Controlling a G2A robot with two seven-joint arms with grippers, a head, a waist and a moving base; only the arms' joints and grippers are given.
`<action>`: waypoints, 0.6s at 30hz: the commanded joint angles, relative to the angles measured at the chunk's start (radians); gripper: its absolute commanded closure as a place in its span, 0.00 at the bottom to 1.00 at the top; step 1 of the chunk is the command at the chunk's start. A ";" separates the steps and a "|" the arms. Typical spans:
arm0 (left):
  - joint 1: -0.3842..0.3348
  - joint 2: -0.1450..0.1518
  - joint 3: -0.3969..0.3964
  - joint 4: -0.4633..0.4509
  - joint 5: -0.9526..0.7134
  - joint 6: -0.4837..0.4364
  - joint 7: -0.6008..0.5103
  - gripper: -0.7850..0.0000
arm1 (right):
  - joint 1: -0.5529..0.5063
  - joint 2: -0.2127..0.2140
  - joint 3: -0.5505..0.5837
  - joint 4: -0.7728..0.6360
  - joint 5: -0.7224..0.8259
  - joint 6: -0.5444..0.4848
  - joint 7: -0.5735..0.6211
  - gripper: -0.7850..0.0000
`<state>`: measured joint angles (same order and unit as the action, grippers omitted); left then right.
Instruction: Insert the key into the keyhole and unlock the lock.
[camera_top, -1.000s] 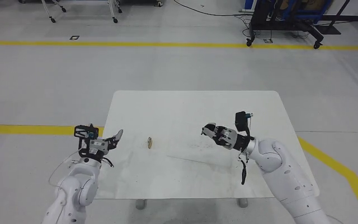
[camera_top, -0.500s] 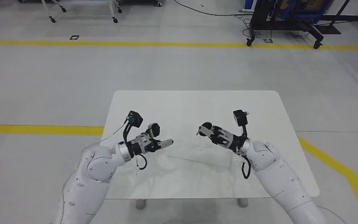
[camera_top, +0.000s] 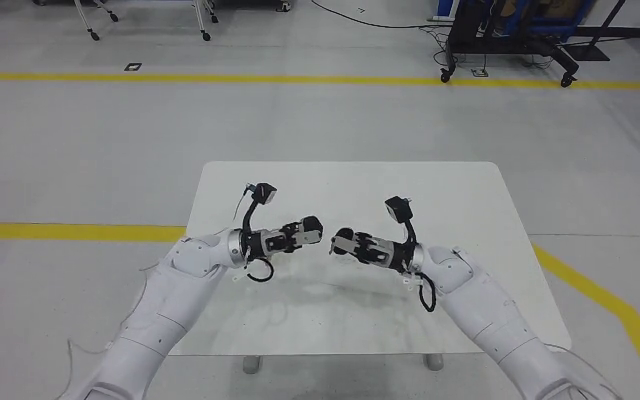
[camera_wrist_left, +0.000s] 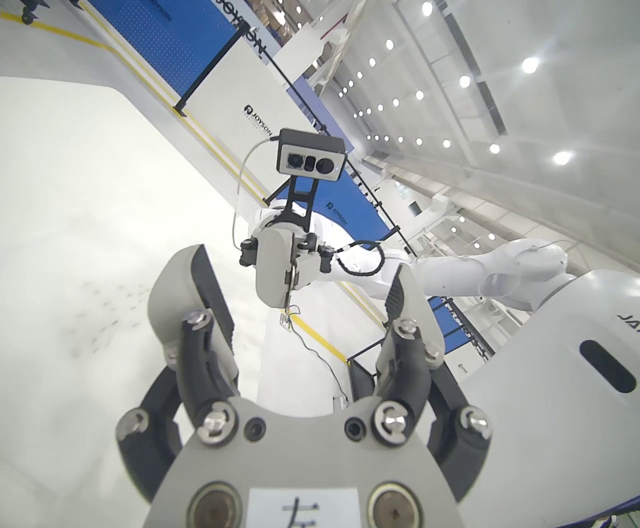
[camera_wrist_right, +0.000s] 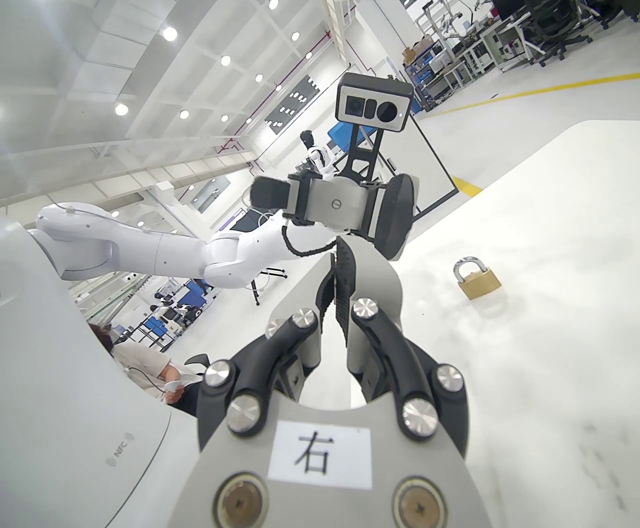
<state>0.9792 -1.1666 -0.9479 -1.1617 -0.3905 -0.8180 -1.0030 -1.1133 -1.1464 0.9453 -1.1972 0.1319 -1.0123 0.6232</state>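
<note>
The brass lock (camera_wrist_right: 477, 281), its silver shackle closed, stands upright on the white table (camera_wrist_right: 550, 360).

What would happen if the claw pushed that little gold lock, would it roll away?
Probably not: the lock rests on the table and its body looks boxy, so it should slide. It looks like solid metal, so it is likely stiff and heavy for its size.

The lock (camera_wrist_right: 477, 280) stands on the surface (camera_top: 450, 200). The left hand (camera_top: 308, 231) hangs above the surface, near the lock. The right hand (camera_top: 339, 243) is farther from the lock and faces the left hand tip to tip, close but apart.
</note>
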 joint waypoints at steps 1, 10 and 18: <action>-0.015 0.003 0.035 0.019 0.018 -0.026 0.027 0.52 | 0.004 -0.001 0.000 0.009 0.004 0.000 -0.005 1.00; -0.061 0.024 0.159 0.052 0.008 -0.084 0.085 0.55 | 0.003 -0.004 0.017 0.023 -0.023 0.000 -0.044 1.00; -0.101 0.043 0.248 0.077 -0.006 -0.128 0.129 0.65 | 0.010 -0.011 0.016 0.042 -0.059 0.000 -0.080 1.00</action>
<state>0.8832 -1.1262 -0.7107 -1.0884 -0.3932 -0.9416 -0.8789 -1.1040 -1.1563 0.9614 -1.1572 0.0746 -1.0123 0.5460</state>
